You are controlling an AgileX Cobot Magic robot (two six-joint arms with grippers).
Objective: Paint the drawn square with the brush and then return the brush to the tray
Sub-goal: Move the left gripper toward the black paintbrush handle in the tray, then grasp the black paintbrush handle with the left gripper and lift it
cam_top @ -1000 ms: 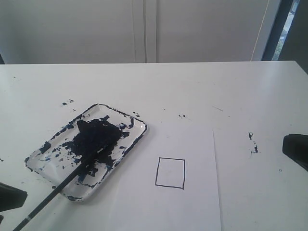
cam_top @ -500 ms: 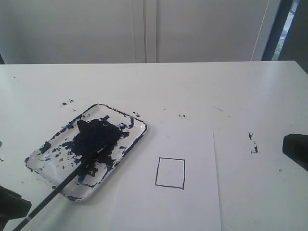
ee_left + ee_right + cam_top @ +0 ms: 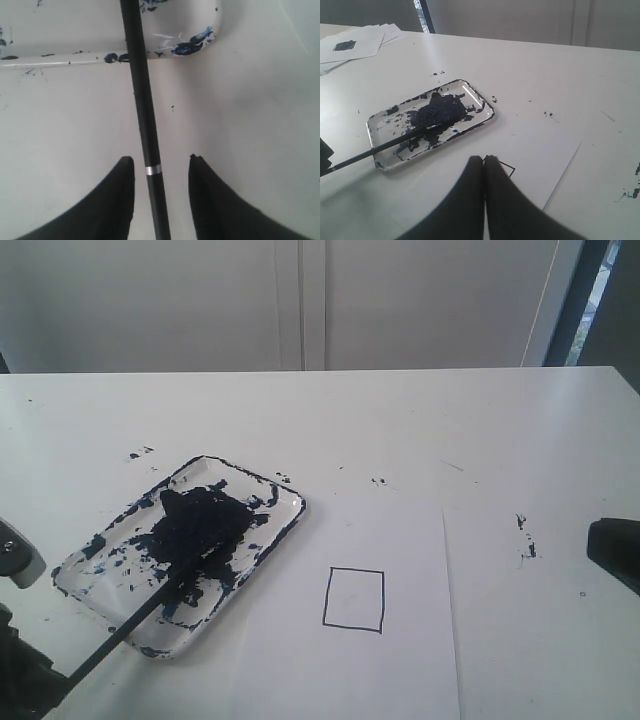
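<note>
Straddling brush [image 3: 141, 90], left gripper [image 3: 160, 158] parted, unclamped; right gripper [image 3: 484, 160] closed, empty; bristles paint-hidden.

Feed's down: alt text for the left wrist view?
A thin black brush handle with a pale band passes between two open black fingers, untouched. It runs over the white table onto a blue-smeared white tray's rim.

White table [image 3: 450, 420], matte top, runs back to a pale wall [image 3: 150, 300]. Dark window frame [image 3: 578, 300] stands at the wall's right end. White paper sheet [image 3: 410, 660] lies flat on the table near its front edge. Dark blue paint specks [image 3: 524, 537] on bare tabletop just right of the sheet; smaller cluster [image 3: 378, 481] just behind it; third cluster [image 3: 140, 453] toward the left. Right wrist view: loose stack of papers [image 3: 365, 37] well apart from the sheet, one bearing a dark patch [image 3: 345, 45].
</note>
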